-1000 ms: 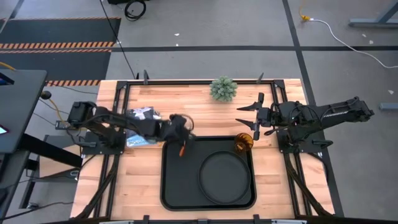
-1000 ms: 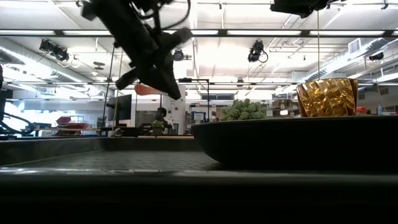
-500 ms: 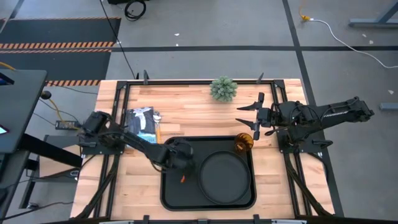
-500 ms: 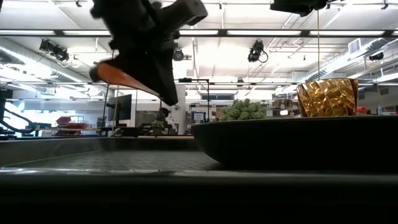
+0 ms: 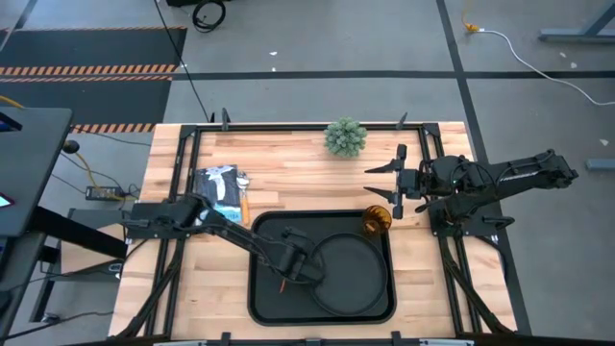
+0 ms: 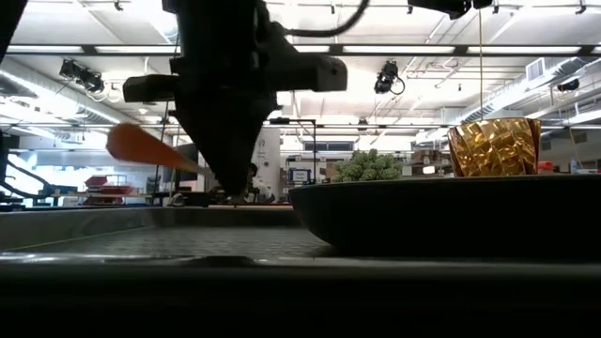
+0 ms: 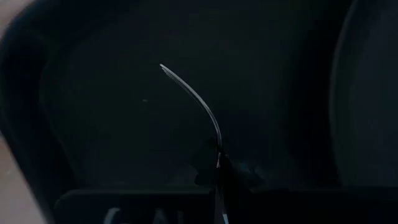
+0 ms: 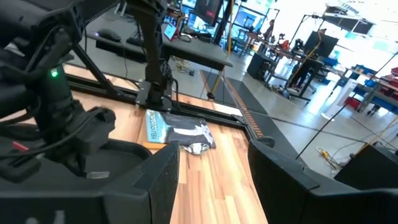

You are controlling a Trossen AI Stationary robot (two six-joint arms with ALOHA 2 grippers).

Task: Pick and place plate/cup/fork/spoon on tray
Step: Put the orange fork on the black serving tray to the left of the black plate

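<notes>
The fork is held by the left gripper over the tray, at the plate's nine o'clock; the cup stands at the tray's one o'clock corner; the right gripper is spread wide.

The plate lies in the tray, the cup at its far right corner.

I am reaching my dark left arm out diagonally over the middle of the worktop, wrist bent downward, with my left gripper pointing down and its fingers clamped on a thin utensil with an orange handle. I am holding my dark right arm folded back at the right side, my right gripper raised, its two dark fingers spread apart.
</notes>
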